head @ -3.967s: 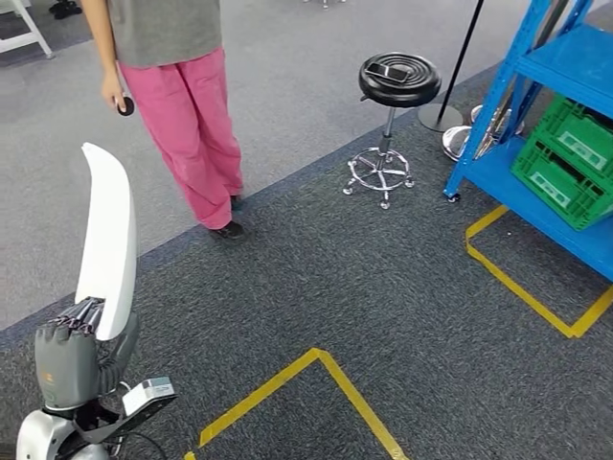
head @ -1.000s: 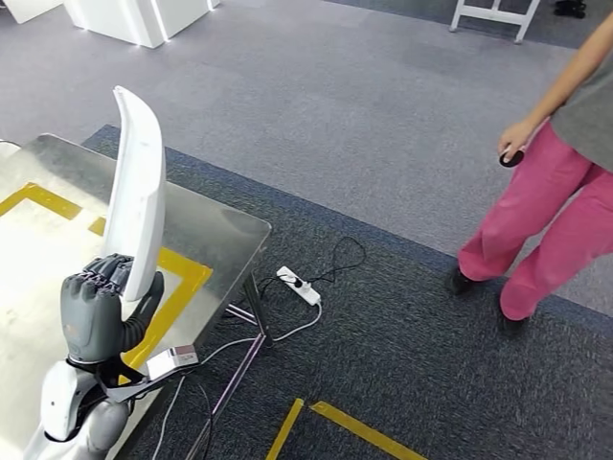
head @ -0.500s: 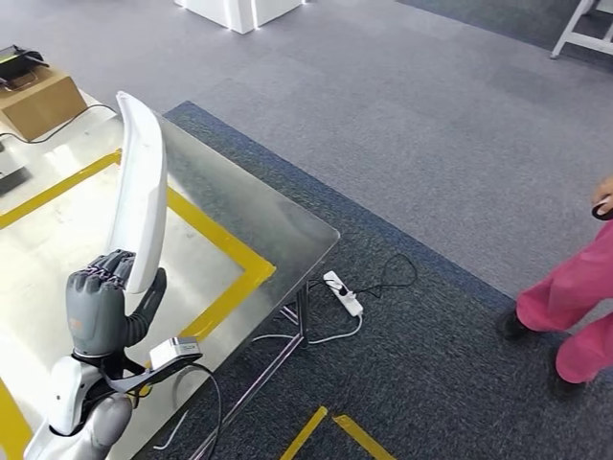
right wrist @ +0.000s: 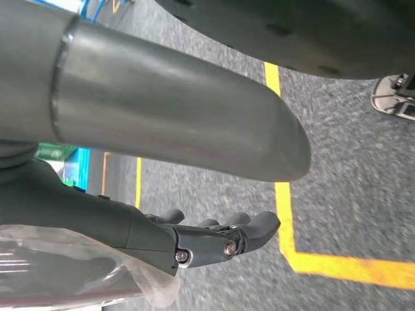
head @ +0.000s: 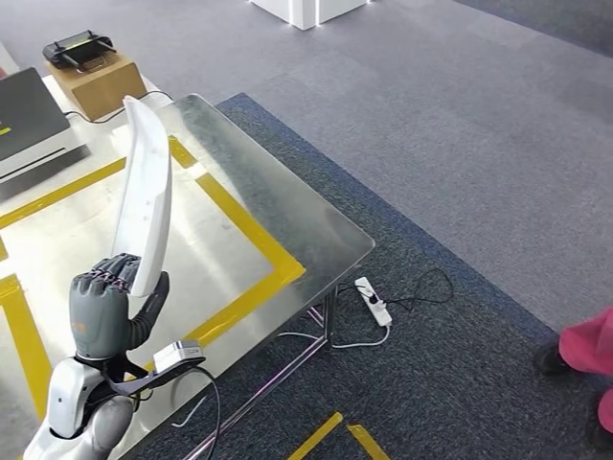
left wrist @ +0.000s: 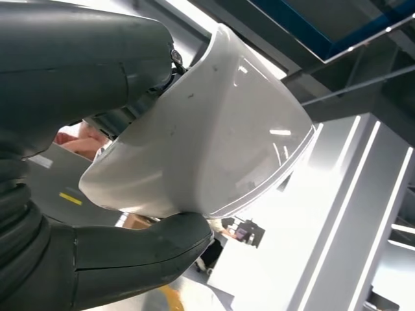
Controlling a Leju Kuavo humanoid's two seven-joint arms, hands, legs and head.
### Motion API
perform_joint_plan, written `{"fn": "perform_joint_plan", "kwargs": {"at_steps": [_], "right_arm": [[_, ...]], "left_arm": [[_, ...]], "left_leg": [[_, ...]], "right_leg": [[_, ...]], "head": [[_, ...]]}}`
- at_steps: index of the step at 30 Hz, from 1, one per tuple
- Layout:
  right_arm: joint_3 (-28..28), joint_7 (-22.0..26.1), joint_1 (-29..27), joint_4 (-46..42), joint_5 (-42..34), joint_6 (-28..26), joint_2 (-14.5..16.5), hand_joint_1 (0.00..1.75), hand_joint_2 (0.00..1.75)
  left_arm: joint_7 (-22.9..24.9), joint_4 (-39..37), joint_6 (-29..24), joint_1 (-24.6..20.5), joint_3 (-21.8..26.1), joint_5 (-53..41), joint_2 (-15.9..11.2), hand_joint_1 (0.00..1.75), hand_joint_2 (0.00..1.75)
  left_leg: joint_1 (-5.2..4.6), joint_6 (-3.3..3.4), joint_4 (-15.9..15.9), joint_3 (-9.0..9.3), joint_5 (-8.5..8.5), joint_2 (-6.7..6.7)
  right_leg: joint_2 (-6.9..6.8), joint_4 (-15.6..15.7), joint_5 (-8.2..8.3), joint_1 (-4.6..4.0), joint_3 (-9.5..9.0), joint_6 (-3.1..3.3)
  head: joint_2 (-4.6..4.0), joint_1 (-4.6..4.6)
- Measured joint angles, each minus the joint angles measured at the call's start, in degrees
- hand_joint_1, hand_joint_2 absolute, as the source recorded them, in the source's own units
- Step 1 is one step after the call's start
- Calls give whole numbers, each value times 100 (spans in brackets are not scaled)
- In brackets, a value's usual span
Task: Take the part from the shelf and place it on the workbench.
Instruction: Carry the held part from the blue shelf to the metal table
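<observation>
Down at seven o'clock, left hand (head: 102, 316) grips the white part (head: 145, 196) upright above the workbench (head: 304, 220); carrying seems unfinished, so keeping it upright comes next. Right hand (right wrist: 215, 236) hangs spread, holding nothing.

Ahead of us stands a shiny sheet-metal workbench surface (head: 304, 216) on thin metal legs (head: 329, 316). Broad yellow tape lines (head: 245, 230) mark out a rectangle on it, with more yellow strips toward its near left corner. At its far end we see a brown cardboard box (head: 102, 81) with a black flat device (head: 76, 46) lying on top, and beside it a dark grey flat slab (head: 29, 115) on a lighter base. The surface stands on a dark speckled carpet floor (head: 448, 383), which borders a lighter grey carpet (head: 448, 115) farther off. On the dark carpet, just beside the leg, lies a white power strip (head: 373, 300) with black and white cables. Yellow tape (head: 340, 431) marks the floor near us.
</observation>
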State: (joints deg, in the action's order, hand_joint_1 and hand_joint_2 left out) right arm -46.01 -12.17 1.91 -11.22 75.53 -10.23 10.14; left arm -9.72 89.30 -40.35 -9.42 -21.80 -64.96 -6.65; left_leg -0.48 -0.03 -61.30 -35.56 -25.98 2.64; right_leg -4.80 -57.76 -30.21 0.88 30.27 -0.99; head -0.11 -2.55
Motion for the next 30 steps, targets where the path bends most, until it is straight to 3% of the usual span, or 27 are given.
{"fn": "perform_joint_plan", "kwargs": {"at_steps": [2,4,6,8,9,10,11,12,14,16,23,30], "right_arm": [[1,1,4,-1,9,-4,0,0,0],[1,1,11,-2,16,-7,0,0,0],[3,8,17,-3,28,-9,0,0,0],[5,24,12,-3,44,-14,0,0,0],[7,32,7,-3,50,-16,0,0,0],[8,42,2,-3,54,-20,0,0,0],[9,54,-2,-3,54,-25,0,0,0],[10,69,-4,-3,49,-31,0,0,0],[11,104,1,-3,33,-47,0,0,0],[11,127,12,-3,6,-61,0,0,0],[11,123,10,-3,-50,-8,-1,0,0],[8,137,15,-3,-90,31,0,0,0]], "left_arm": [[-1,-2,-1,-17,-10,0,-2,175,175],[1,-3,-2,-18,-11,1,-14,175,175],[3,-3,-4,-29,-7,3,-26,175,175],[3,-4,-5,-46,-9,4,-22,175,175],[3,-6,-3,-49,-11,5,-19,175,175],[4,-9,-2,-47,-13,5,-17,175,175],[5,-13,-1,-45,-14,7,-19,175,175],[8,-16,-1,-44,-14,10,-21,175,175],[18,-19,0,-43,-14,17,-25,175,175],[30,-19,0,-47,-13,40,-31,175,175],[40,-19,3,-67,-8,94,-56,175,175],[40,-21,9,-99,-10,114,-56,175,175]], "left_leg": [[-55,50,228,93,-14,99],[-38,106,278,100,-3,-23],[1,167,328,133,16,-153],[20,210,342,141,24,-278],[18,226,340,138,22,-330],[15,234,338,141,18,-386],[13,239,335,148,13,-436],[12,239,331,161,5,-478],[7,216,320,189,-18,-553],[-12,180,293,178,-42,-588],[-14,184,331,186,-26,-594],[-9,106,362,199,-19,-594]], "right_leg": [[-115,16,-27,-29,-27,-60],[-204,32,-64,-31,-59,-126],[-2,-200,-234,-19,32,-178],[333,-917,-558,-13,409,-200],[416,-1321,-689,-15,640,-203],[453,-1594,-729,-16,820,-203],[466,-1652,-648,-18,904,-198],[470,-1476,-459,-20,873,-187],[511,-695,14,-21,583,-147],[573,-105,230,-20,328,-112],[604,14,231,-36,267,-82],[603,11,219,-40,263,-52]], "head": [[0,-3],[0,-7],[0,-27],[0,-63],[0,-75],[0,-80],[0,-80],[0,-80],[0,-79],[0,-73],[0,-68],[0,-69]]}}
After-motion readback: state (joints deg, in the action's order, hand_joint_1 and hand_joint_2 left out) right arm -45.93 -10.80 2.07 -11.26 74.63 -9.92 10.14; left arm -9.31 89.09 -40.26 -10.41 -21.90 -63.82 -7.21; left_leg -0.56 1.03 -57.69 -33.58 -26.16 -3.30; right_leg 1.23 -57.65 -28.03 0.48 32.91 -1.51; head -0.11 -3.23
